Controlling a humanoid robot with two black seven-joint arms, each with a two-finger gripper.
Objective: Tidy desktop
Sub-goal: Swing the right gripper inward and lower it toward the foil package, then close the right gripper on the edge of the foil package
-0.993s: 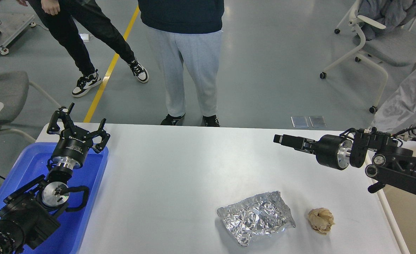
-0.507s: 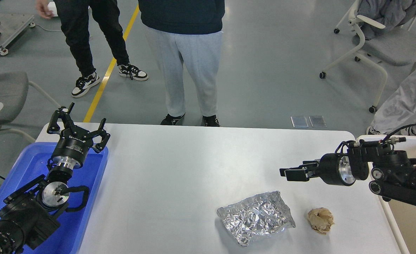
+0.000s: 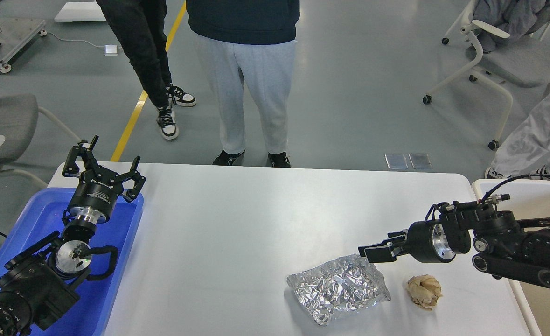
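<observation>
The desktop (image 3: 237, 224) is a wide white tabletop with rounded corners. A crumpled silver foil bag (image 3: 339, 288) lies near its front edge. A small crumpled tan paper ball (image 3: 424, 291) lies just right of the bag. My right gripper (image 3: 372, 250) comes in from the right, hovers just above the bag's upper right corner, and is open. My left gripper (image 3: 102, 163) is open and empty, pointing level, away from me, over the far end of the blue tray (image 3: 46, 219).
The blue plastic tray sits at the table's left edge under my left arm. A beige bin (image 3: 536, 284) stands at the right edge under my right arm. Two people (image 3: 242, 79) stand behind the table. Office chairs (image 3: 503, 60) stand at the back right.
My right gripper has moved down and toward me, from high over the table's right side to just above the foil bag. The person at the back left has walked to the right. The left arm has not moved.
</observation>
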